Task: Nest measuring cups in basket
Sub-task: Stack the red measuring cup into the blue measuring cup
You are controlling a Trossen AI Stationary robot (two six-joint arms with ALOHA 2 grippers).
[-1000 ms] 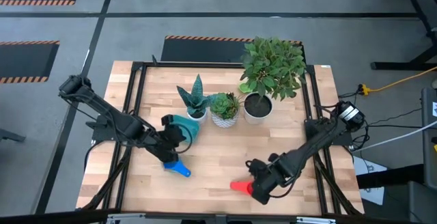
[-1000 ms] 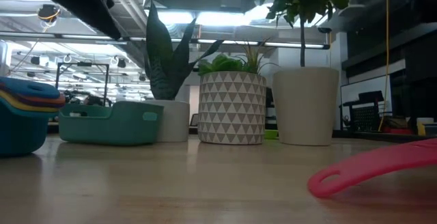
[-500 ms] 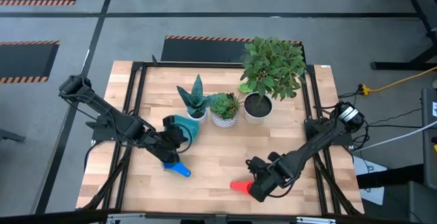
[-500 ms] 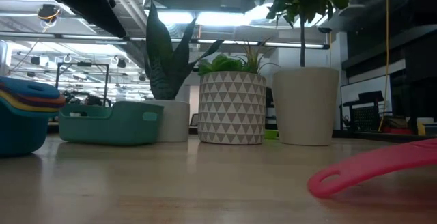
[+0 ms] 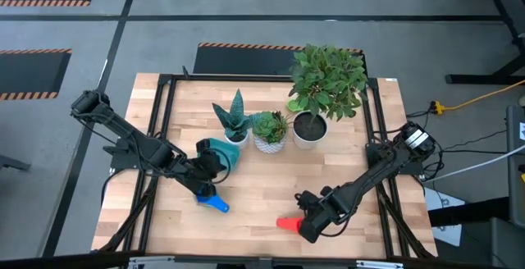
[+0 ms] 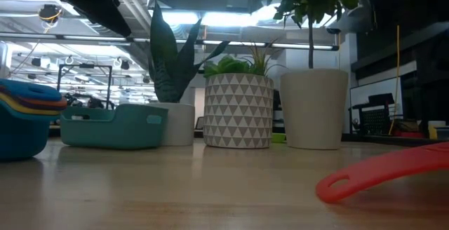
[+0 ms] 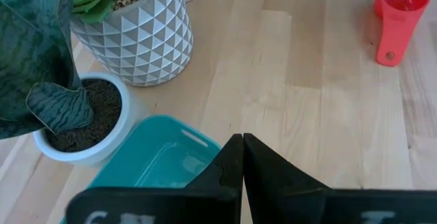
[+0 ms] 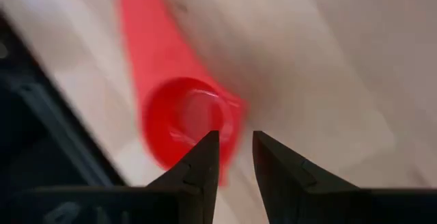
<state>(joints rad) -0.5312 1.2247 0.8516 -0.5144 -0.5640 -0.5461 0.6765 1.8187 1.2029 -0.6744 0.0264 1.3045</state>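
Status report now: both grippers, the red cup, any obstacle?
Left gripper shut, over basket. Right gripper lowers over red cup rim. Three plant pots behind basket; path looks clear.

1. In the low view the red cup (image 6: 393, 170) runs off the frame at 3 o'clock; only its handle shows.
2. The stack of cups (image 6: 24, 121) is cut by the edge at 9 o'clock.
3. From the left wrist, the basket (image 7: 160, 166) is partly hidden behind the dark fingers.
4. From the right wrist, the red cup is blurred, its rim partly hidden behind the fingertips (image 8: 205, 149).
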